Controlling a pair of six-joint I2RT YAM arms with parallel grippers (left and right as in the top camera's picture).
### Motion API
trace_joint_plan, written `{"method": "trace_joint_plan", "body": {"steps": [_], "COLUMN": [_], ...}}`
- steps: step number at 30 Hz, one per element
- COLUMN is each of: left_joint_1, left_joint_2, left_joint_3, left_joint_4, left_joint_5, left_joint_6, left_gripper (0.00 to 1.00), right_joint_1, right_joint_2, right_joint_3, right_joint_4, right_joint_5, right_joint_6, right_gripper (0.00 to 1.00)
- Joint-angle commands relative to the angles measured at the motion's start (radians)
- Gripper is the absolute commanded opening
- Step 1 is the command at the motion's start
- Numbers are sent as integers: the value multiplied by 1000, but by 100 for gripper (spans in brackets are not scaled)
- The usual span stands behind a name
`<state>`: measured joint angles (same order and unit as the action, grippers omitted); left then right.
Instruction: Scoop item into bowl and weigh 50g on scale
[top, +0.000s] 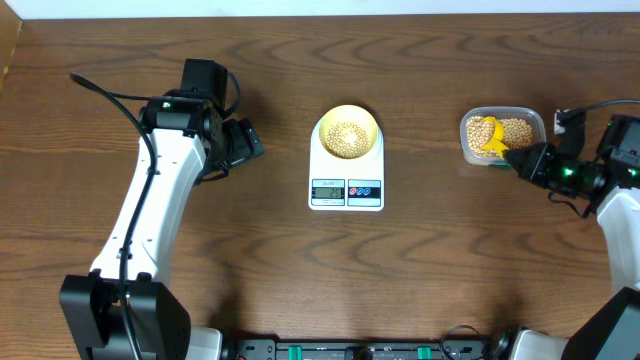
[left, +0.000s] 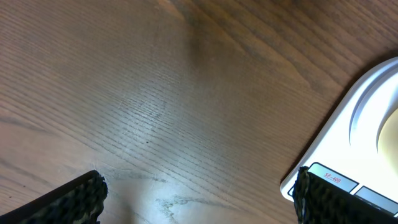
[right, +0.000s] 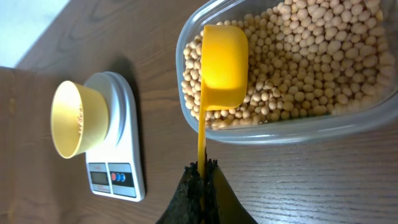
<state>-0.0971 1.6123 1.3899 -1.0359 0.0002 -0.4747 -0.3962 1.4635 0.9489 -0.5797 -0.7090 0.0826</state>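
Note:
The white scale sits mid-table with the pale yellow bowl on it, holding some tan beans. More beans fill a clear plastic tub at the right. My right gripper is shut on the handle of a bright yellow scoop, whose cup rests in the tub over the beans; the scoop looks empty. The scale and bowl show at the left in the right wrist view. My left gripper is open and empty, left of the scale.
The tub stands near the table's right side, close to the right arm. The left arm stretches from the front left toward the table's middle.

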Motion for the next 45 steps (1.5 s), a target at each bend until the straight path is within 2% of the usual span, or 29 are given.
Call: {"method": "trace_joint_plan", "body": {"steps": [1,21,24,29,35,38,45], "left_joint_1": [3,3,3,3,3,3,3], "left_joint_2": [2,2,2,2,2,2,2], "left_joint_3": [7,7,7,7,7,7,7], "left_joint_4": [-2,-2,-2,-2,-2,-2,-2], "left_joint_5": [-12,-12,-12,-12,-12,-12,-12], "left_joint_6": [-10,-10,-10,-10,-10,-10,-10], "left_gripper": [98,98,98,98,98,98,98], "right_joint_1": [-40,-354,-382,-416,-447,-447,-427], "right_joint_2": [1,1,1,1,1,1,1], "right_joint_3": [-21,-82,-86,-102,-134,-154,-169], "right_joint_4": [0,22,18,19,19,18,19], "right_joint_5": [-97,-547,-566,-579,-733,-742,-770], "right_joint_6": [-12,-6,40,105,114,183,232], "right_gripper": [1,1,1,1,1,1,1]}}
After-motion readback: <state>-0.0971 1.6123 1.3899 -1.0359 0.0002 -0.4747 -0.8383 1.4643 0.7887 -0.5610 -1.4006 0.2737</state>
